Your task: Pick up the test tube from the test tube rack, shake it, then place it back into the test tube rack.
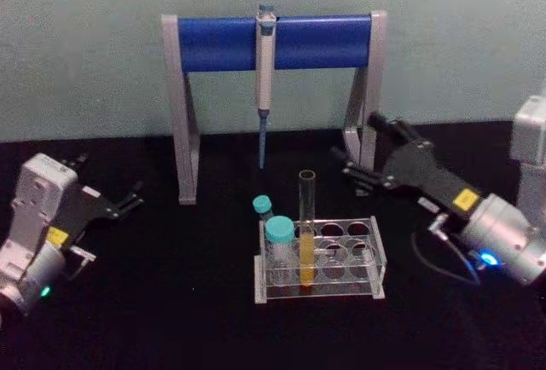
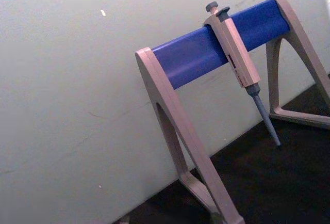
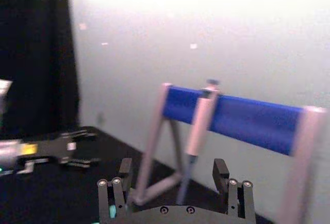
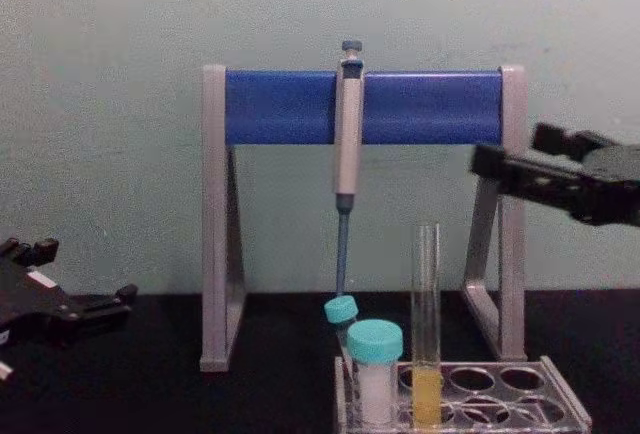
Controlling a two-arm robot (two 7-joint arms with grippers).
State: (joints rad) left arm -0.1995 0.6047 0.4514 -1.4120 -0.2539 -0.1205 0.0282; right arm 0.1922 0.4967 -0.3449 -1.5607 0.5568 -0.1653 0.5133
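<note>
The test tube [image 1: 306,216] stands upright in the test tube rack [image 1: 378,259] at the middle front of the black table, with yellow liquid in its lower part. From the chest view, the test tube [image 4: 427,334] rises well above the test tube rack [image 4: 565,401]. My right gripper [image 1: 358,150] hovers open behind and to the right of the rack, above table height, with nothing between its fingers [image 3: 220,170]. My left gripper [image 1: 109,181] rests open far off at the left, away from the rack.
Two teal-capped vials [image 1: 279,234] [image 1: 262,205] stand in the rack's left end, beside the tube. Behind the rack is a grey-and-blue pipette stand [image 1: 222,42] with a pipette [image 1: 265,63] hanging from its bar. A pale wall closes the back.
</note>
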